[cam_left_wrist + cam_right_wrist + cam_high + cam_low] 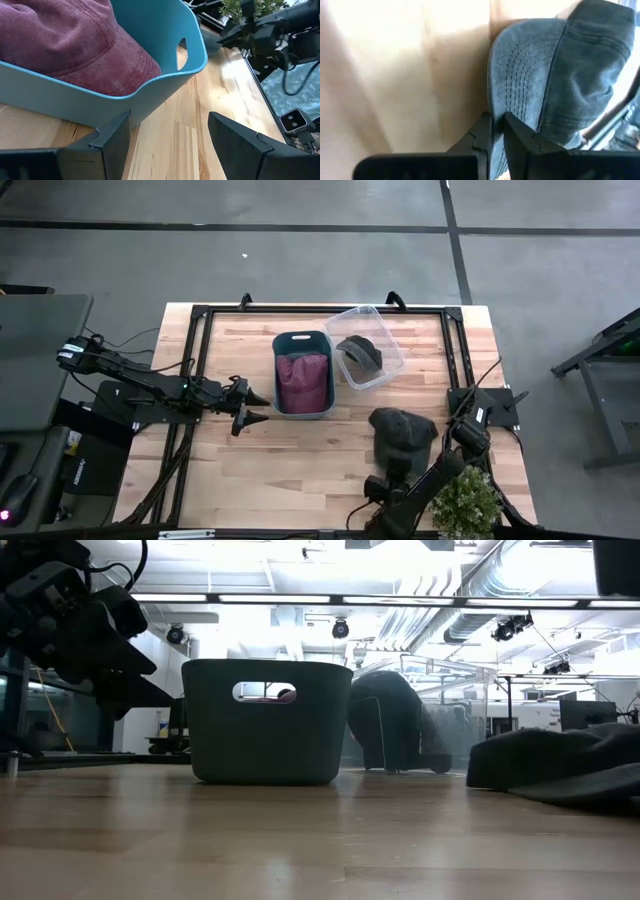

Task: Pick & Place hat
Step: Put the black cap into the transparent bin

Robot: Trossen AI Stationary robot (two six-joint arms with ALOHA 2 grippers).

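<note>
Right gripper [497, 131] fingers clenched on grey denim cap's [555, 75] brim edge on wooden desk [300, 470]: grasp step; next, lift clear.

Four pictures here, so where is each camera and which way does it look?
High: overhead, straight down on table; both arms show.
Low: table height, facing teal bin; left arm shows.
Left wrist: behind open left gripper, facing that bin.
Right wrist: behind right gripper closed on gray cap.
Shared: high and right wrist both show the gray cap.
</note>
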